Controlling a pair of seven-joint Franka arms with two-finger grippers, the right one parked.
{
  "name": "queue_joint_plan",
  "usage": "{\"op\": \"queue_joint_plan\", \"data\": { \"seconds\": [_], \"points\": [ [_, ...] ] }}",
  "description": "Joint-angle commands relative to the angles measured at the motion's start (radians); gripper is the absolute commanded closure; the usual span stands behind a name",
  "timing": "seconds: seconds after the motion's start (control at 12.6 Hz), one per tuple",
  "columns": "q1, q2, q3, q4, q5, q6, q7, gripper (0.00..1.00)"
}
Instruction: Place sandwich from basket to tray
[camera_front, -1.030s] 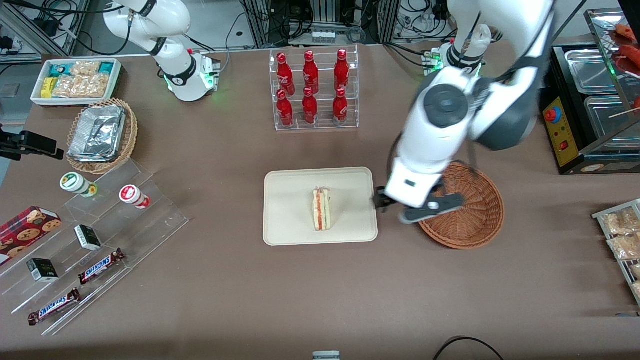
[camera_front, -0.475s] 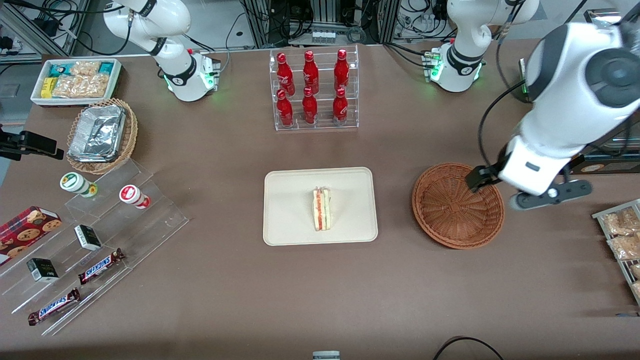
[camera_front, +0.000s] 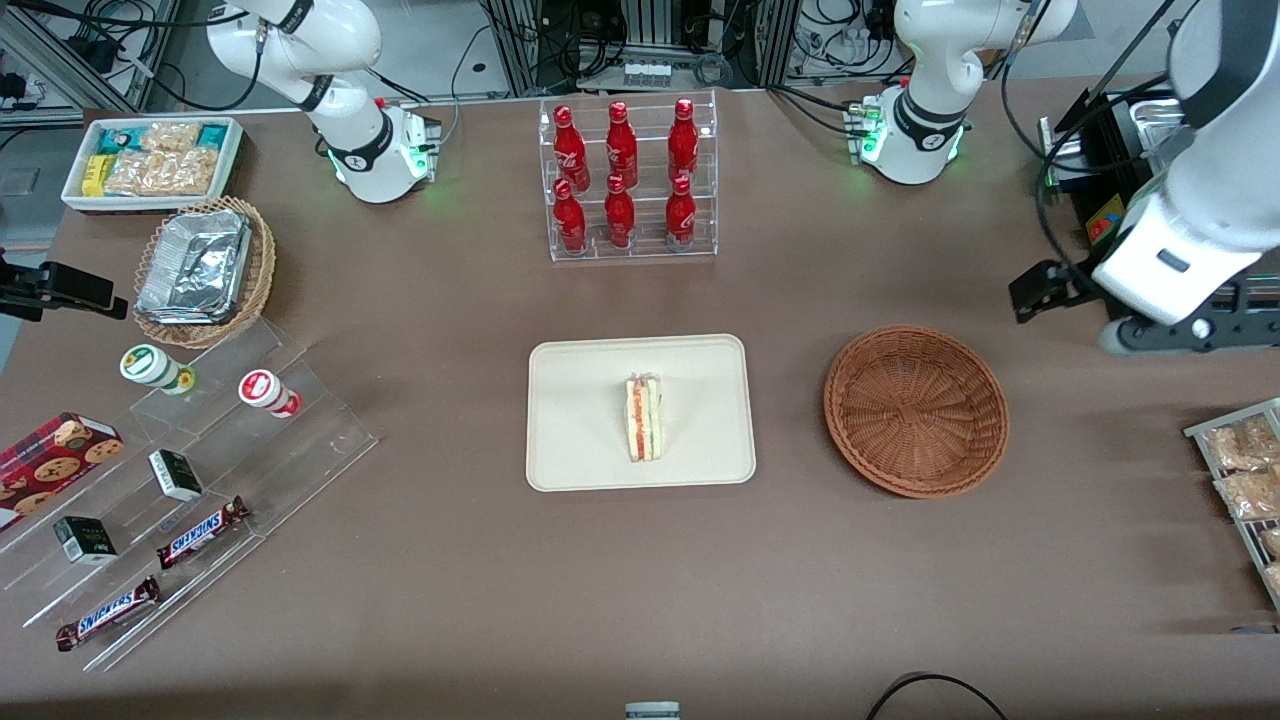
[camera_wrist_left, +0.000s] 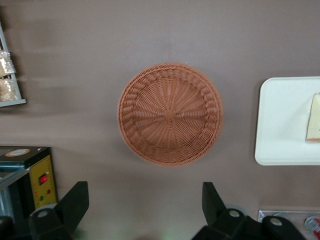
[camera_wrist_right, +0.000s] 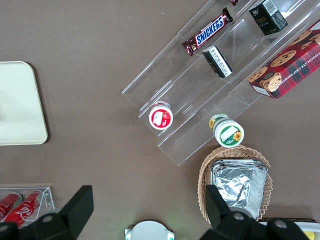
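Resting on the tray (camera_front: 590, 380), the sandwich (camera_front: 643, 418) lies near the tray's middle with its long axis running toward and away from the front camera; the filling layers face upward. The basket (camera_front: 915, 410) sits on the counter (camera_front: 640, 580) beside the tray, toward the working arm's end, and holds nothing. In the left wrist view the basket (camera_wrist_left: 170, 114) shows its bare woven floor, with the tray (camera_wrist_left: 285, 120) beside it and one edge of the sandwich (camera_wrist_left: 315, 118) visible.

The claw (camera_wrist_left: 142, 207) hangs above the counter well toward the working arm's end, clear of both basket and tray. Its fingers (camera_wrist_left: 75, 200) stand wide apart and grip nothing. In the front view the claw (camera_front: 1040, 290) lies farther from the camera than the basket.

Key relation: the sandwich lies past the basket from the claw, toward the parked arm's end, and the basket stands between the two. The working arm is the nearer arm to the basket.

Judgement: the transfer appears complete, since the sandwich is inside the tray rim and released. No further grasp appears necessary; any remaining motion would be a retreat to a rest pose.
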Motion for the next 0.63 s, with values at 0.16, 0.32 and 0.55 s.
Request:
{"op": "queue_joint_plan", "data": {
  "seconds": [0.16, 0.32, 0.55],
  "points": [
    [0.024, -0.129, 0.033, -0.145, -0.018, 0.008, 0.127, 0.0],
    [0.016, -0.132, 0.038, -0.138, -0.031, 0.002, 0.125, 0.0],
    [-0.005, -0.127, 0.091, -0.124, -0.042, 0.011, 0.128, 0.0]
  ]
}}
